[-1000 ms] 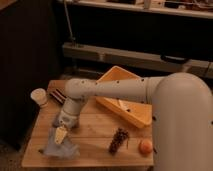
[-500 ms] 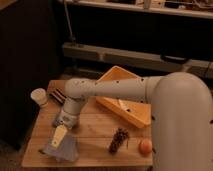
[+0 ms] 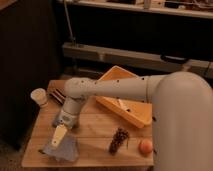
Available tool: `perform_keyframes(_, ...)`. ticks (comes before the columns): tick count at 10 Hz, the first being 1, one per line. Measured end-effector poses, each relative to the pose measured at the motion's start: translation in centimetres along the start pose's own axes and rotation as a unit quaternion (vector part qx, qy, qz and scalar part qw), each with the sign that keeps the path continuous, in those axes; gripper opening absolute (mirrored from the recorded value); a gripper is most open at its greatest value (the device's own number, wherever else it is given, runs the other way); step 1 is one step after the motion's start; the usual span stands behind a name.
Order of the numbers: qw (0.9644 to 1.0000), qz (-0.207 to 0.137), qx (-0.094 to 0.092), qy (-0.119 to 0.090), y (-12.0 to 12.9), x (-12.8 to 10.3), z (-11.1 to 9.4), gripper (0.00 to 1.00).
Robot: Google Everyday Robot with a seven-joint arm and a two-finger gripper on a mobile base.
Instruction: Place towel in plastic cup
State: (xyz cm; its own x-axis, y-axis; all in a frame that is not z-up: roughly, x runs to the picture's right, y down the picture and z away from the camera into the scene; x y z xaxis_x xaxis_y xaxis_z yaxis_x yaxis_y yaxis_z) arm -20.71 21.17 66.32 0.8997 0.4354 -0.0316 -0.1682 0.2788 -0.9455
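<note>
The grey-blue towel (image 3: 61, 148) lies rumpled at the table's (image 3: 95, 131) front left corner, under the open gripper (image 3: 58, 136).

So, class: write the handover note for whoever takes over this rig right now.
End effector: low over the table's front left, fingers open above the towel.
Towel: grey-blue cloth, lying at the front-left of the wooden table.
Cup: a pale cup stands at the table's left edge, apart from the towel; I cannot confirm it is the plastic one.
Done: the arm is above the towel.
Left: lift the towel, carry it to the cup, put it in.
</note>
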Motion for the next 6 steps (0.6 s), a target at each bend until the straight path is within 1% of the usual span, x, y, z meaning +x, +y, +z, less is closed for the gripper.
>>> perform_keyframes(2,1.0,0.002,0.002,-0.002,0.0,0.0,-0.1,0.8)
perform_keyframes(4,0.9995,0.014,0.018,-0.02,-0.5,0.6,-1.5,0.8)
perform_keyframes(6,0.9996,0.012,0.017,-0.02,-0.3,0.5,-1.4,0.8)
